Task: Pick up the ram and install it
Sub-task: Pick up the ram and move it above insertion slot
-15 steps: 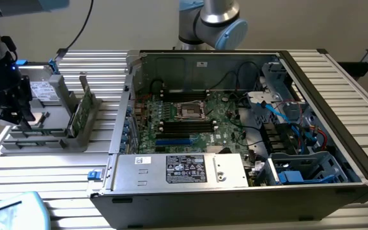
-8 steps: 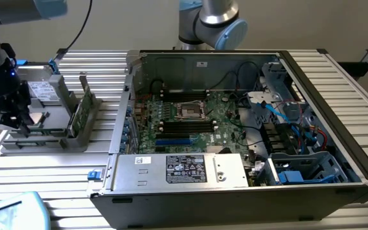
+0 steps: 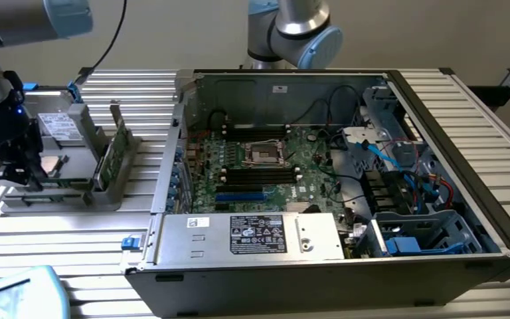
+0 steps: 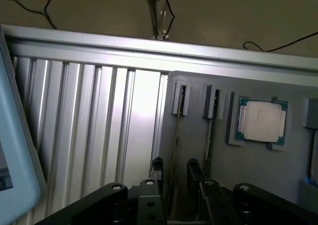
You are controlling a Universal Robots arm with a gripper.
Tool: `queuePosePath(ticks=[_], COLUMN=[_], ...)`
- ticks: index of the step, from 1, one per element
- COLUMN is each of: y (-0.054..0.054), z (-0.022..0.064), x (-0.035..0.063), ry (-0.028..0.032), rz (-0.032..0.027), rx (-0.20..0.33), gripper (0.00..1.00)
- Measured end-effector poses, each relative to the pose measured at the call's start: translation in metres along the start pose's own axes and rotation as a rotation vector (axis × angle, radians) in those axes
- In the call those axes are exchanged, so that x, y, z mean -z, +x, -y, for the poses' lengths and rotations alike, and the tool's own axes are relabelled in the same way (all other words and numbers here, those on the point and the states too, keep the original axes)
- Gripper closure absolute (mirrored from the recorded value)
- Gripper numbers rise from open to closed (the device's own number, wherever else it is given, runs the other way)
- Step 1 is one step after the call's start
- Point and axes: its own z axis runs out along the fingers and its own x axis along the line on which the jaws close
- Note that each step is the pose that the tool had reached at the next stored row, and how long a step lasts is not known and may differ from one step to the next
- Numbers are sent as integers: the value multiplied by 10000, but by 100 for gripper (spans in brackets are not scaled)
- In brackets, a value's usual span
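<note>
We see the gripper (image 3: 13, 178) hanging over the grey tray (image 3: 60, 201) that lies on the ribbed table (image 3: 60, 242), toward the exterior view's left side of that tray; its fingers (image 4: 157, 166) stand apart and hold nothing; the ram (image 3: 104, 163) stands upright on its long edge in a slot of the tray, off to the exterior view's right of the gripper and not touched by it; a second stick (image 3: 124, 143) stands in the slot just beside it; from the wrist we see one of the sticks (image 4: 175, 135) edge-on, lined up with the gap between the fingers, though we cannot tell which of the two it is; the square silver processor (image 3: 53, 165) lies flat in its own pocket of the tray, near the gripper; the grey drive (image 3: 56, 125) with a white label sits at the far end of the tray; the case lies open on the table, just beside the tray, with the green motherboard (image 3: 273, 166) showing inside it.
</note>
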Motion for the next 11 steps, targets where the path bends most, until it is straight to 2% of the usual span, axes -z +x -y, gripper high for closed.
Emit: queuePosePath(ticks=[11], y=[2], z=[12], x=[-200], ry=[2], rz=[-15], rx=[176], gripper=[67])
